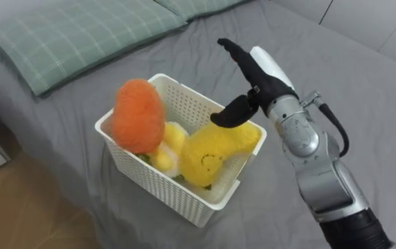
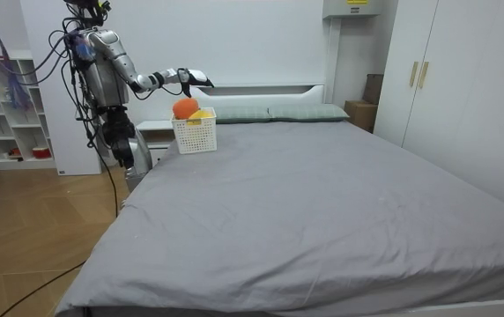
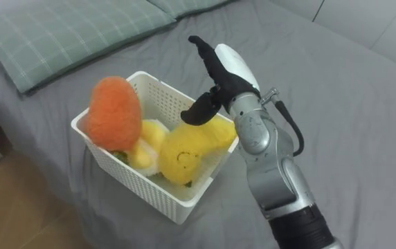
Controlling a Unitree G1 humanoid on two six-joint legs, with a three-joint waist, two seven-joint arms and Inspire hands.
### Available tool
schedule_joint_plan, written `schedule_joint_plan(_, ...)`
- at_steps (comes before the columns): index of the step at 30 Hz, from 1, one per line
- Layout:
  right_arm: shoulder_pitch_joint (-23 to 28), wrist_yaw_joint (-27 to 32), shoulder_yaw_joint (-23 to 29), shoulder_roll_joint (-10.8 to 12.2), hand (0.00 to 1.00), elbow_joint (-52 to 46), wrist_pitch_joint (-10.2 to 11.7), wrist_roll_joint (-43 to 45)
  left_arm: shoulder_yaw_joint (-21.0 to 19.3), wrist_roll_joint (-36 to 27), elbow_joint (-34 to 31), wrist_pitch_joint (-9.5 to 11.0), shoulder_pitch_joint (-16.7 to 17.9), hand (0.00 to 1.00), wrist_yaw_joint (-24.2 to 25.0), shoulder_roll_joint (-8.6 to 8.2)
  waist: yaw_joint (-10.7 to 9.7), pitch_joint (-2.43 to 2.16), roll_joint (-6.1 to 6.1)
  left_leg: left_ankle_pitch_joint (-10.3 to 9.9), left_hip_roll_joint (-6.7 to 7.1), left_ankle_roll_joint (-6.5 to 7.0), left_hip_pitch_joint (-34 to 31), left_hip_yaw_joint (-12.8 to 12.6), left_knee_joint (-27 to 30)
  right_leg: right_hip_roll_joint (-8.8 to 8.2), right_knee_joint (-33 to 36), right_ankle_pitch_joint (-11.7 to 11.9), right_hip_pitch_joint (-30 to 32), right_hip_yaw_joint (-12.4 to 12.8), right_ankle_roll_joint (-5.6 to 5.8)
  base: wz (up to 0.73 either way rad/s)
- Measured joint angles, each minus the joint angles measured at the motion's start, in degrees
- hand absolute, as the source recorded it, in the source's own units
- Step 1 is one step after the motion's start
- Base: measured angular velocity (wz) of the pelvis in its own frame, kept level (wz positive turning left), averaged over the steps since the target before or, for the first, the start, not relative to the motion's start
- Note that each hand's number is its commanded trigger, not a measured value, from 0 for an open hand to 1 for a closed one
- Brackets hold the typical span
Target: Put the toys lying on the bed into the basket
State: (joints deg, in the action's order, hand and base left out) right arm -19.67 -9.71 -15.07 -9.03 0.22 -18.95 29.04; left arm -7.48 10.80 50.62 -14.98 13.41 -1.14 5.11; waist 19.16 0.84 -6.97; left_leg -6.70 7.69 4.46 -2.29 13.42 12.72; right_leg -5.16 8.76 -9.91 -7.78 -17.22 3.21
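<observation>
A white slatted basket stands on the grey bed near its edge. In it are an orange plush toy, a big yellow plush toy with a drawn face, and a smaller yellow toy between them. My right hand hovers just above the big yellow toy, open, its fingers straight and its thumb bent down over the toy. In the room view the basket sits at the bed's corner, by the robot's outstretched right hand.
A green checked pillow lies behind the basket at the head of the bed. The grey bedspread stretches away to the right. Wooden floor shows left of the bed. A white nightstand and shelves stand beside the robot.
</observation>
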Motion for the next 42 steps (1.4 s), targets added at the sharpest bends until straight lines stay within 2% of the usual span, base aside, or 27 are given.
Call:
schedule_joint_plan(5, -0.01, 0.14, 0.05, -0.55, 0.0, 1.66, 0.09, -0.92, 0.05, -0.04, 0.0, 0.21, -0.65, 0.0, -1.78, 0.08, -0.1, -0.07, -0.12, 0.0, 0.0, 0.0, 0.0, -0.08, -0.03, 0.0, 0.0, 0.0, 0.0, 0.0, 0.0, 0.0)
schedule_joint_plan(9, -0.01, 0.85, 1.4, -0.89, 0.0, 1.99, 0.26, -6.75, 0.0, -0.04, 0.06, 0.6, -0.47, 0.0, -2.49, 0.1, -0.82, 0.03, -0.04, 0.01, -0.01, 0.04, 0.12, -0.31, -0.01, -0.01, -0.02, 0.01, -0.16, -0.02, -0.01, 0.0)
schedule_joint_plan(11, 0.03, 1.41, 2.91, -0.85, 0.0, 2.54, 0.87, -8.44, -0.41, -0.03, 0.16, 1.04, -0.2, 0.0, -2.49, 0.06, -1.67, 0.33, 0.32, -0.01, -0.01, 0.08, 0.24, -0.4, 0.02, -0.03, -0.02, 0.01, -0.39, 0.01, -0.01, 0.0)
schedule_joint_plan(14, 0.89, 3.71, 7.12, -1.83, 0.0, 2.57, 2.88, -12.65, -1.4, 0.0, 0.17, 1.84, -0.01, 0.0, -2.48, -0.2, -2.5, 0.38, 0.42, -0.09, -0.07, 0.09, -0.12, -0.84, 0.23, -0.07, 0.16, 0.01, 0.45, 0.67, -0.01, -0.07)
schedule_joint_plan(16, 1.93, 5.34, 9.8, -2.07, 0.0, 2.13, 3.48, -15.53, -1.41, -0.02, 0.21, 2.26, 0.69, 0.0, -2.48, 0.04, -3.8, 0.38, 0.52, -0.23, -0.14, -0.04, -0.15, -1.1, 0.22, -0.05, 0.27, 0.01, 0.84, 1.19, -0.01, -0.1)
schedule_joint_plan(17, 3.16, 6.26, 11.61, -2.13, 0.0, 1.58, 4.59, -16.35, -1.87, -0.03, 0.5, 2.87, 1.35, 0.0, -2.48, 0.15, -5.0, 0.36, 0.58, -0.17, -0.32, 0.25, -0.03, -1.8, 0.17, -0.06, 0.34, 0.01, 0.91, 1.44, -0.01, -0.18)
schedule_joint_plan(19, 6.26, 8.48, 15.38, -2.37, 0.0, 1.02, 7.04, -18.49, -3.68, -0.02, 1.15, 3.61, 2.82, 0.0, -2.44, 0.11, -7.19, -0.01, 1.0, -0.27, -0.68, 0.44, 0.25, -3.35, 0.06, 0.05, 0.34, 0.11, 0.82, 2.75, 0.0, -0.31)
schedule_joint_plan(20, 6.92, 9.15, 16.2, -2.45, 0.0, 1.03, 7.25, -18.89, -3.72, -0.01, 1.42, 3.74, 3.12, 0.0, -2.43, 0.15, -7.72, -0.08, 1.13, -0.33, -0.79, 0.52, 0.5, -3.87, 0.02, 0.07, 0.34, 0.14, 0.76, 3.04, 0.04, -0.38)
schedule_joint_plan(22, 8.95, 11.0, 18.69, -2.78, 0.0, 1.02, 7.86, -20.45, -3.77, -0.03, 2.53, 4.1, 3.99, 0.0, -2.41, 0.09, -9.49, -0.48, 2.16, -0.66, -1.14, 0.72, 1.02, -5.37, -0.11, 0.09, 0.55, 0.21, 0.91, 4.17, 0.09, -0.41)
schedule_joint_plan(23, 10.62, 12.15, 20.64, -3.5, 0.0, 0.95, 8.73, -21.31, -4.21, 0.07, 3.14, 4.44, 4.78, 0.0, -2.38, -0.06, -10.3, -0.75, 3.07, -0.93, -1.44, 0.87, 1.3, -6.43, -0.14, 0.12, 1.03, 0.21, 1.24, 5.03, 0.1, -0.46)
schedule_joint_plan(25, 14.09, 14.09, 24.38, -3.9, 0.0, 0.54, 10.11, -26.4, -7.12, -0.08, 3.57, 5.85, 5.16, 0.0, -2.44, -0.09, -11.88, -0.97, 3.59, -1.09, -1.68, 1.0, 2.32, -7.65, -0.98, 0.12, 1.01, 0.2, 1.06, 6.1, 0.1, -0.44)
schedule_joint_plan(28, 16.08, 18.04, 28.96, -4.53, 0.0, 0.45, 10.25, -32.11, -9.49, -0.19, 3.89, 7.25, 6.41, 0.0, -3.46, 0.31, -15.34, -1.04, 3.73, -1.35, -2.27, 0.83, 3.1, -9.59, -1.86, 0.27, 1.07, 0.19, 1.31, 6.92, 0.13, -0.4)
schedule_joint_plan(29, 16.48, 19.44, 31.24, -5.14, 0.0, 0.23, 10.89, -34.76, -9.69, -0.51, 4.6, 7.97, 6.51, 0.0, -3.59, 0.37, -16.59, -1.03, 3.71, -1.39, -2.61, 0.82, 3.49, -10.77, -2.15, 0.41, 1.17, 0.21, 1.73, 7.81, 0.12, -0.47)
schedule_joint_plan(32, 19.34, 22.23, 35.1, -5.53, 0.0, -0.02, 13.83, -43.06, -10.53, -0.64, 5.29, 8.78, 6.33, 0.0, -3.59, 0.53, -17.79, -1.02, 3.5, -2.05, -3.7, 0.46, 4.99, -13.61, -2.97, 1.16, 1.18, 0.39, 1.78, 9.74, -0.12, -0.56)
schedule_joint_plan(33, 20.0, 23.24, 35.86, -5.52, 0.0, 0.04, 14.11, -45.78, -10.48, -1.45, 5.61, 9.1, 6.29, 0.0, -3.59, 0.6, -18.8, -1.03, 3.45, -2.66, -4.21, 0.25, 5.42, -14.82, -2.98, 1.54, 1.19, 0.49, 1.71, 10.6, -0.27, -0.56)
schedule_joint_plan(34, 20.21, 23.62, 36.24, -5.52, 0.0, 0.25, 14.25, -47.41, -10.4, -2.12, 5.69, 9.13, 6.29, 0.0, -3.59, 0.62, -19.28, -0.97, 3.62, -2.89, -4.31, 0.17, 5.48, -14.97, -2.92, 1.71, 1.17, 0.54, 1.64, 10.94, -0.34, -0.39)
schedule_joint_plan(36, 22.63, 25.87, 37.28, -5.53, 0.0, 1.33, 15.39, -54.51, -10.29, -4.44, 5.68, 9.2, 6.0, 0.0, -3.66, 0.72, -21.59, -0.98, 3.5, -3.21, -4.96, -0.03, 5.7, -16.52, -2.92, 2.09, 1.15, 0.59, 1.76, 11.14, -0.42, -0.26)
schedule_joint_plan(39, 25.01, 27.97, 37.7, -5.49, 0.0, 3.32, 15.73, -58.96, -10.3, -5.66, 5.76, 9.25, 5.81, 0.0, -3.67, 0.76, -22.67, -1.01, 3.9, -3.88, -5.77, -0.33, 6.29, -18.93, -3.02, 2.74, 1.06, 0.76, 2.08, 12.54, -0.7, -0.42)
schedule_joint_plan(41, 25.67, 28.62, 37.82, -5.46, 0.0, 7.09, 15.95, -60.16, -10.22, -6.06, 5.79, 9.26, 5.7, 0.0, -3.67, 1.02, -22.93, -0.94, 3.91, -4.27, -6.16, -0.53, 6.88, -19.91, -3.12, 3.04, 1.06, 0.78, 2.01, 12.7, -0.74, -0.29)
schedule_joint_plan(42, 26.3, 29.05, 37.84, -5.45, 0.0, 9.91, 15.95, -60.46, -10.16, -6.27, 5.79, 9.19, 5.35, 0.0, -3.67, 1.09, -23.77, -0.82, 3.74, -4.39, -6.26, -0.57, 6.88, -19.97, -3.16, 3.11, 1.06, 0.78, 2.11, 12.64, -0.75, -0.16)
